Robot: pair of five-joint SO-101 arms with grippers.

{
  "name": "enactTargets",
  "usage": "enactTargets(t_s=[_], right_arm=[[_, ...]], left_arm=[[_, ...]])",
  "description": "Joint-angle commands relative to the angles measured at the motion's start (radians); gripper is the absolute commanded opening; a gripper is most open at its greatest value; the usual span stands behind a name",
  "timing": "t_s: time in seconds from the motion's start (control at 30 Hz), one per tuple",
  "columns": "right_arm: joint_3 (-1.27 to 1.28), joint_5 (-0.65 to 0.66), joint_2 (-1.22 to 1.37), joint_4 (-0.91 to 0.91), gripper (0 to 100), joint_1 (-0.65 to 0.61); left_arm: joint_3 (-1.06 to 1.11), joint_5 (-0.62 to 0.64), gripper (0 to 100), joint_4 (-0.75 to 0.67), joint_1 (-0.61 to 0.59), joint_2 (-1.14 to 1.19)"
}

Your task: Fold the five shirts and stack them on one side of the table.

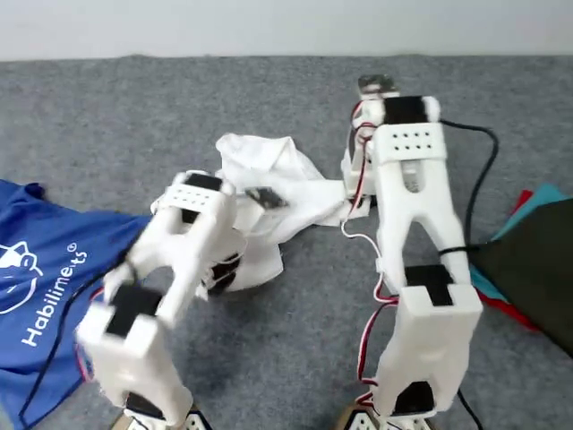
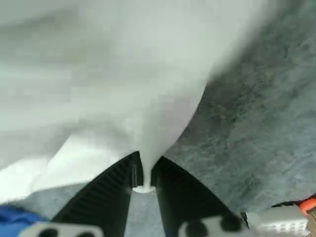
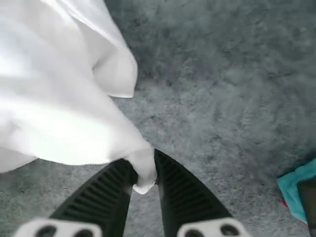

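White shirt (image 1: 269,170): bunched, mid-bench, nearer the far edge than the near one. Part is lifted, the rest drags on the grey bench (image 1: 295,349). It hangs as a loose sling between two grip points, not spread flat.

Left end effector (image 2: 143,175): clenched on a thin pinch of white cloth, and the fabric fans out from the jaws.

Right end effector (image 3: 144,175): also clamped on a small tab of the white shirt, probably a hem or corner. The cloth drapes away from it to one side.

Judgement: the two pinches at opposite ends look meant to pull the shirt taut and lay it flat before folding. Grip points seem close together, so folds remain in the middle.

Blue shirt (image 1: 45,260): lies open at the bench's left edge, unfolded, print up, partly under the left arm.

Dark shirt (image 1: 528,269): at the right edge, over teal cloth (image 1: 537,199) and red cloth (image 1: 517,206). This is a heap, and I cannot tell whether it is folded. No neat stack is evident; the task looks to be at an early stage.
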Motion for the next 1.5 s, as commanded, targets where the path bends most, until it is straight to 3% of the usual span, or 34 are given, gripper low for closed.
enactTargets(t_s=[0.0,0.13,0.3,0.73,0.9,1.2,1.47], right_arm=[[-0.025,0.014,-0.122,0.039,0.9,0.035],[-0.025,0.021,-0.206,0.039,0.9,0.071],[-0.025,0.135,-0.318,0.038,0.9,0.139],[-0.025,0.489,-0.644,-0.222,0.8,0.255],[-0.025,0.551,-0.736,-0.288,0.8,0.255],[-0.020,0.551,-0.915,-0.458,0.8,0.257],[-0.017,0.546,-1.078,-0.456,0.8,0.302]], left_arm=[[-0.010,-0.009,1,0.048,-0.015,-0.301],[-0.010,0.028,1,0.031,-0.086,-0.569],[-0.010,0.074,1,-0.054,-0.226,-0.810],[-0.012,0.077,1,-0.397,-0.417,-1.131],[-0.024,0.072,1,-0.442,-0.430,-1.209],[-0.248,0.066,1,-0.445,-0.420,-1.234],[-0.487,-0.068,1,-0.473,-0.373,-1.234]])
